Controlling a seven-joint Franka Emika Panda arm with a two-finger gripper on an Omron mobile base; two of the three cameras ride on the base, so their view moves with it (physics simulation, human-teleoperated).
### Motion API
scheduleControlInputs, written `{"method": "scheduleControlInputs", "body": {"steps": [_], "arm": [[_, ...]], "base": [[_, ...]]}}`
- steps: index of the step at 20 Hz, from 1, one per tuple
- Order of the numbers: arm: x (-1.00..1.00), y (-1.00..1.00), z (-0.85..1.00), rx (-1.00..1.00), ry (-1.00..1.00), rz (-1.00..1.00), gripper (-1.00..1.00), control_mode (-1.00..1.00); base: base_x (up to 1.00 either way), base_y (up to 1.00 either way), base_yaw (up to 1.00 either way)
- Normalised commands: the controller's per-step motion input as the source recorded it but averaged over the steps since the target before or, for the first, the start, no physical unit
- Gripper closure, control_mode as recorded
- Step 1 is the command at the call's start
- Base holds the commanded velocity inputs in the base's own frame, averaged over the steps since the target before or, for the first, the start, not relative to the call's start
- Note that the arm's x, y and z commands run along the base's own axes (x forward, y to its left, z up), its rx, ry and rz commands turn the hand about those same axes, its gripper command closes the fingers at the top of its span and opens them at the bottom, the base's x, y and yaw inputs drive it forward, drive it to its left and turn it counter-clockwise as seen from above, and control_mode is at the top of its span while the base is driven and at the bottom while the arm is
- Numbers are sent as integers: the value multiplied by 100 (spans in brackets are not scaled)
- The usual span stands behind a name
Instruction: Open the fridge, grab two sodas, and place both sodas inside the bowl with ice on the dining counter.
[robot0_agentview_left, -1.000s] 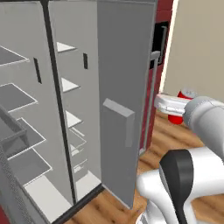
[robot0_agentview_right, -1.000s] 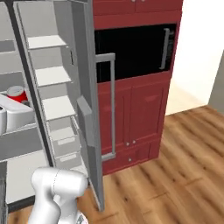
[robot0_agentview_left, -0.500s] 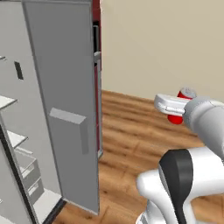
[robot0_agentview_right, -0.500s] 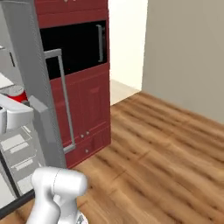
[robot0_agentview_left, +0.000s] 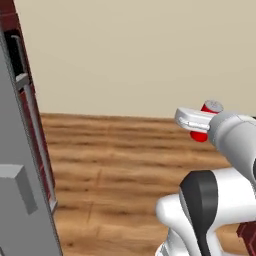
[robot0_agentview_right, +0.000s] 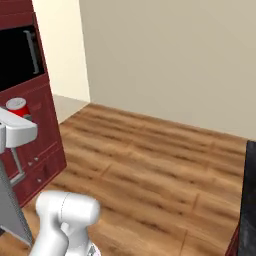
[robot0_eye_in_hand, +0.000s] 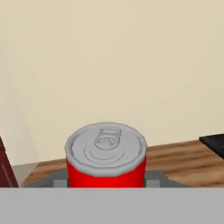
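The claw (robot0_eye_in_hand: 106, 183) is closed on the red can (robot0_eye_in_hand: 106, 154), one of the two sodas. In the hand view the can stands upright right between the two finger tips (robot0_eye_in_hand: 59, 180), which press against its lower sides, one on each side; its grey lid with the pull tab faces up toward the camera and its red wall drops down between the fingers. Nothing lies between can and claw: they touch.

In the left base view the claw (robot0_agentview_left: 199, 131) shows as a white block at the end of the arm, with the can (robot0_agentview_left: 206, 120) sticking up above it and a bit of its red body showing below, so the claw wraps the can's middle. In the right base view the claw (robot0_agentview_right: 17, 120) sits at the left edge, with the can (robot0_agentview_right: 17, 107) rising just over the white hand.

Beyond the claw there is a plain beige wall (robot0_eye_in_hand: 109, 61) and below it a wooden floor (robot0_agentview_right: 150, 165). To the far side of the claw in the left base view stands the grey fridge door (robot0_agentview_left: 17, 175), its broad face in view, well apart from the can. A dark red cabinet (robot0_agentview_right: 30, 125) stands just behind the claw in the right base view. A dark edge at the right of that view may be the desk; I cannot tell.
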Motion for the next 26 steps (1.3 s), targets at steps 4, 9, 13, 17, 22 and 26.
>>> {"method": "scheduleControlInputs", "body": {"steps": [4,9,13,17,22,26], "arm": [[0,0,0,0,0,0,100,100],[0,0,0,0,0,0,100,100],[0,0,0,0,0,0,100,100],[0,0,0,0,0,0,100,100],[0,0,0,0,0,0,100,100],[0,0,0,0,0,0,100,100]], "base": [[46,-56,-52],[54,-17,-54],[52,3,-58],[49,19,-59],[57,35,-57],[61,52,-53]]}}
